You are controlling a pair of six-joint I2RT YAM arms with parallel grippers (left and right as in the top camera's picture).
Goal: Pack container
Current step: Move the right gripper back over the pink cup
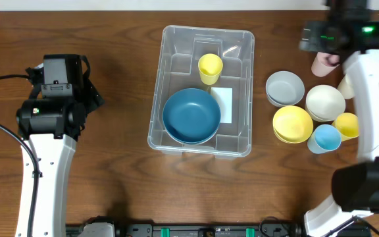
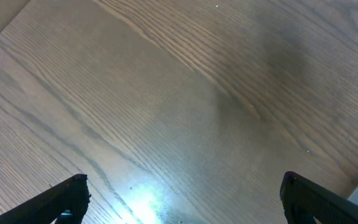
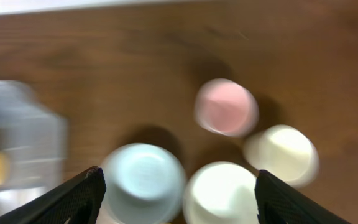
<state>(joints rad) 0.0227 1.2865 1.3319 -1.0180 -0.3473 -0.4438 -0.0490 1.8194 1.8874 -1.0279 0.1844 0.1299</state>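
Observation:
The container (image 1: 176, 46) is a large clear bin in the middle of the table. It holds a blue bowl (image 1: 191, 116) and a yellow cup (image 1: 210, 68), with a white label (image 1: 221, 104) on its floor. My left gripper (image 2: 184, 179) is open and empty over bare wood, far left of the bin (image 1: 61, 69). My right gripper (image 3: 178, 173) (image 1: 331, 36) is open and empty, high above the dishes right of the bin. The right wrist view is blurred. It shows the bin's corner (image 3: 17, 134) at the left.
Right of the bin stand a grey bowl (image 1: 285, 87), a cream bowl (image 1: 325, 102), a yellow bowl (image 1: 292, 124), a light blue cup (image 1: 325, 138), a second yellow cup (image 1: 347, 124), a pink cup (image 1: 322, 64) and a cream cup (image 1: 345, 85). The pink cup (image 3: 225, 107) and cream cup (image 3: 281, 155) also show in the right wrist view.

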